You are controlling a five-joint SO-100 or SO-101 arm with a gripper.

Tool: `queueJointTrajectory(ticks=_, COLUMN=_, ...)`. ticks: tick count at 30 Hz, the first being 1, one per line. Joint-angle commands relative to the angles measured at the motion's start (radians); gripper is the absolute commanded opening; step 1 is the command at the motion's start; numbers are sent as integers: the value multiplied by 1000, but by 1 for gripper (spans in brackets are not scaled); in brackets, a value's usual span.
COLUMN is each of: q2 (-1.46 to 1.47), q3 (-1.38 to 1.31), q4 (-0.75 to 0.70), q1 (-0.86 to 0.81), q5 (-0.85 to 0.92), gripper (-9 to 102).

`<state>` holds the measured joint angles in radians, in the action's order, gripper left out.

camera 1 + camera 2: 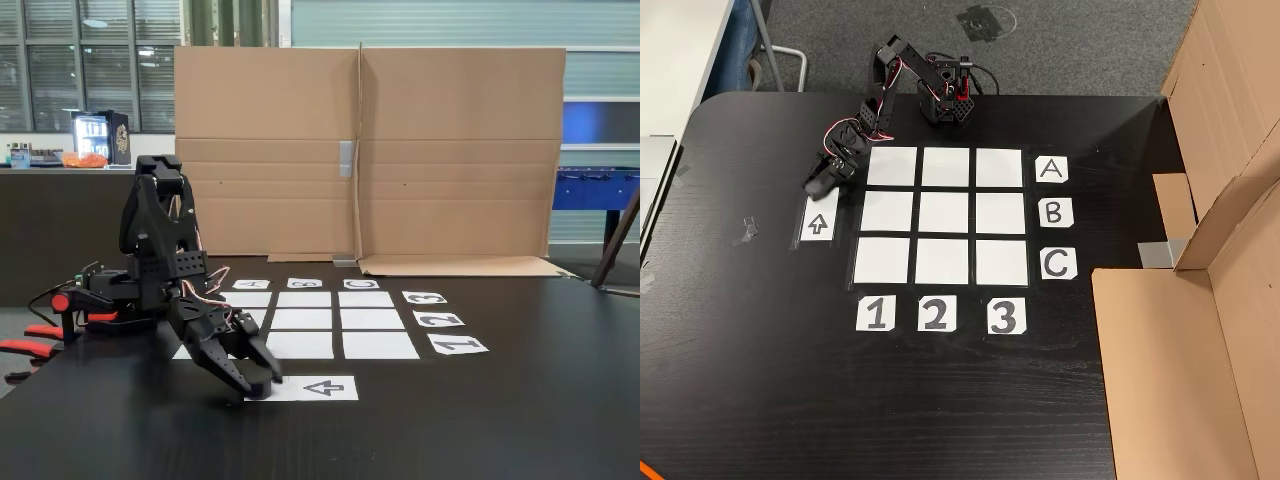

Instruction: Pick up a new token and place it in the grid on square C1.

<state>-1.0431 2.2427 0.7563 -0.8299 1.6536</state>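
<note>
Arrow strip (322,388) up front; jaws (262,385) sit low at its end, grip hidden; token unseen, so it should close squarely before lifting.

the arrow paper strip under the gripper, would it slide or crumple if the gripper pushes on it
The arrow strip looks like thin, flat paper, so probably floppy and very light. On the smooth dark table it would likely slide or buckle under a sideways push from the gripper if it were loose, but it looks taped down, so it should mostly stay put.
</note>
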Motion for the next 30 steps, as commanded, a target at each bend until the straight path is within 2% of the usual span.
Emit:
queueJointTrajectory(ticks=1, q2=-28, q3=5, q4=17, q1=-2, q5=-37, gripper=-1)
queueJointTrajectory(ticks=30, q2=-238, q3=-38, q4=5, q1=78, q5=-75, gripper=-1)
